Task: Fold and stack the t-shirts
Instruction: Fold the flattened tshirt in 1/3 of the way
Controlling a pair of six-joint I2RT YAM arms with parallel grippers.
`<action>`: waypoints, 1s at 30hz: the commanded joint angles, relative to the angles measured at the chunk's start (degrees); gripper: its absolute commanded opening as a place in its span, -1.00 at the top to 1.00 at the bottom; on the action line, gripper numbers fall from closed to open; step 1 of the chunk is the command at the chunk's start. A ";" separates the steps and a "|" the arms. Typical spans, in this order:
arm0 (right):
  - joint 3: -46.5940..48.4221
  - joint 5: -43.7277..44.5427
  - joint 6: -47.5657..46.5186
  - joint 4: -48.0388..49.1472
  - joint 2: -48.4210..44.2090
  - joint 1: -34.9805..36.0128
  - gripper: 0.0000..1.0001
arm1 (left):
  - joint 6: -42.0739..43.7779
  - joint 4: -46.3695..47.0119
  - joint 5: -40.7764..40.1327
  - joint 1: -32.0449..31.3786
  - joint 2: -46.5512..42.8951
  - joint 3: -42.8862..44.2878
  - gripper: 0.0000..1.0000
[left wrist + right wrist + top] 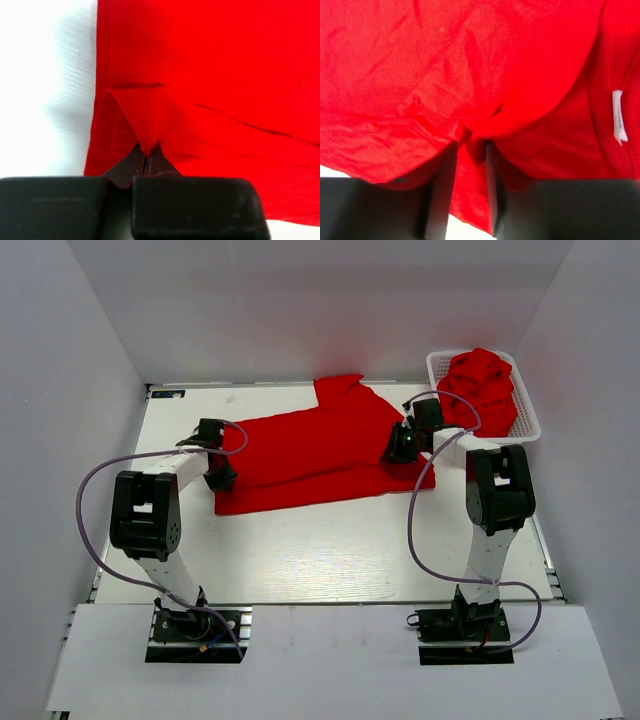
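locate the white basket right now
In the top view the white basket sits at the far right corner of the table, holding crumpled red shirts, just right of the right gripper, which pinches the spread t-shirt.

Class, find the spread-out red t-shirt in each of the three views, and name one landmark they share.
Top external: the red t-shirt lies across the middle of the table.
Left wrist: it fills the centre and right, its edge pinched by the left gripper.
Right wrist: it nearly fills the frame, with a fold in the right gripper.
Shared landmark: the white table.

The white table [330, 560] bears a red t-shirt [300, 455] and a white basket [529, 412] at far right.
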 commanded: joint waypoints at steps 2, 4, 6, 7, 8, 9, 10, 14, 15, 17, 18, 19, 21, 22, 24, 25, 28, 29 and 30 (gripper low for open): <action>1.69 1.28 1.78 2.01 0.13 -0.10 0.62 | 0.31 0.79 -0.19 0.31 -0.49 1.75 1.00; 1.86 2.07 1.69 1.92 -0.05 -0.19 0.97 | 0.31 1.40 -0.72 0.31 -0.49 1.75 1.00; 1.77 2.07 1.25 2.10 -0.13 -0.02 1.00 | 0.31 2.71 -0.72 0.31 -2.23 1.05 1.00; 1.69 2.16 1.25 2.27 -0.48 -0.02 1.00 | 0.31 3.33 -0.72 0.31 -2.77 0.18 1.00; 1.60 2.25 1.17 2.62 -0.57 0.07 1.00 | 0.31 3.95 -0.72 0.31 -3.47 -0.61 1.00; 1.60 2.08 1.08 2.80 -0.83 0.07 1.00 | 0.31 5.00 -0.72 0.31 -4.78 -0.62 1.00; 1.60 2.16 0.99 2.89 -1.10 0.16 1.00 | 0.83 5.53 -0.72 0.31 -5.31 -1.23 1.00; 2.12 1.37 0.29 3.68 -1.98 0.16 1.00 | 0.84 6.15 -0.72 0.31 -6.64 -1.24 1.00; 2.21 1.11 0.29 4.03 -2.07 -0.10 1.00 | 0.84 6.67 -0.72 0.31 -6.64 -1.24 1.00; 3.26 0.49 0.46 4.21 -1.98 -0.02 1.00 | 0.84 6.68 -1.42 0.31 -6.64 -0.53 1.00; 3.44 0.41 0.46 4.38 -2.15 -0.02 1.00 | 0.84 6.07 -1.42 0.31 -6.64 0.25 1.00; 4.57 0.32 0.46 4.47 -1.89 0.16 1.00 | 0.84 5.37 -2.12 0.31 -6.03 1.13 1.00; 5.02 0.05 0.81 4.65 -1.63 -0.02 1.00 | 0.23 4.83 -2.74 0.31 -5.33 2.45 1.00; 6.24 -0.03 1.33 4.65 -1.37 -0.02 1.00 | 0.22 4.05 -3.53 0.31 -4.71 2.45 1.00; 7.56 0.41 1.86 4.74 -0.93 -0.02 1.00 | -0.31 3.52 -3.53 0.31 -4.10 3.68 1.00; 8.01 0.41 2.30 4.65 -0.40 -0.19 1.00 | -0.31 3.52 -3.53 0.31 -3.57 3.69 1.00; 10.82 0.14 3.88 5.08 1.44 -0.11 1.00 | -1.53 2.81 -3.53 0.84 -3.03 4.21 1.00; 12.65 0.05 4.15 4.91 1.88 -0.11 1.00 | -1.54 2.81 -3.53 0.84 -2.43 4.21 1.00; 13.11 0.05 4.50 4.91 2.67 -0.11 1.00 | -1.54 2.81 -3.53 0.84 -2.42 4.21 1.00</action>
